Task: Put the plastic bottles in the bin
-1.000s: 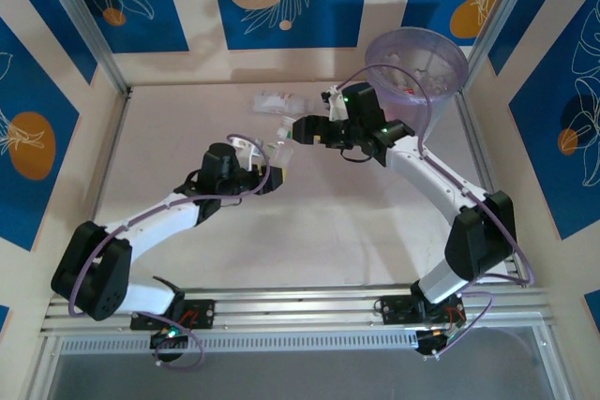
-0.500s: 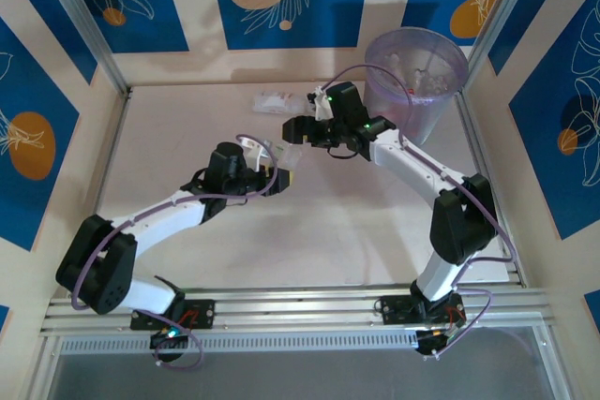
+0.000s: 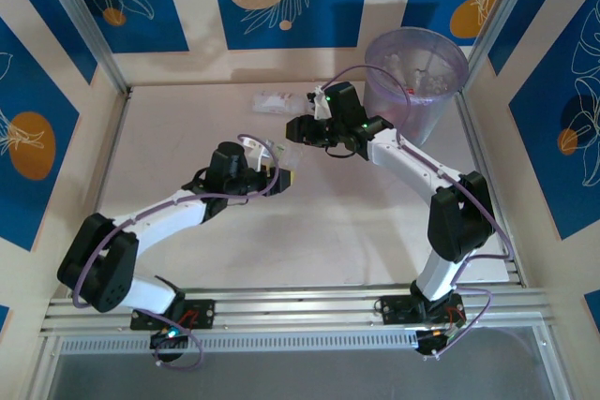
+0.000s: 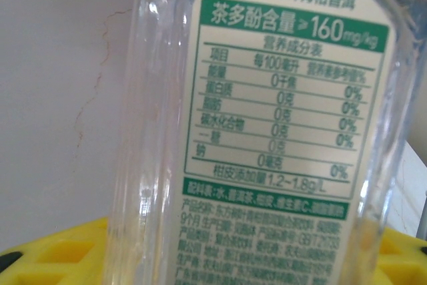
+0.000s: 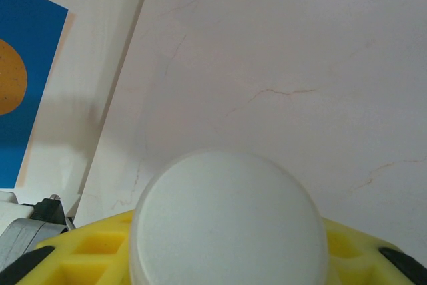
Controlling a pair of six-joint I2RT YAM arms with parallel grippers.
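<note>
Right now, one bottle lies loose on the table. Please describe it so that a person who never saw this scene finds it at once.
Find the tall pale-purple bin in the far right corner, then look left along the back wall. There a clear bottle lies on its side on the pale table. Unlike the labelled bottle in the left gripper, nothing touches it.

Left wrist: the whitish-label bottle (image 4: 267, 131) overruns the top and bottom edges, cap and base cut off; its lowest label lines blur. The left gripper (image 4: 247, 275) reaches me as yellow pads (image 4: 60, 251) clipped at the bottom edge. Right wrist: a white cap (image 5: 230, 225), clipped below, covers most of the right gripper (image 5: 227, 261); I cannot tell whether it grips. Top view: bottles (image 3: 424, 72) inside the bin (image 3: 422, 117) are faint smears; the table bottles (image 3: 274, 102) are too small to count.
</note>
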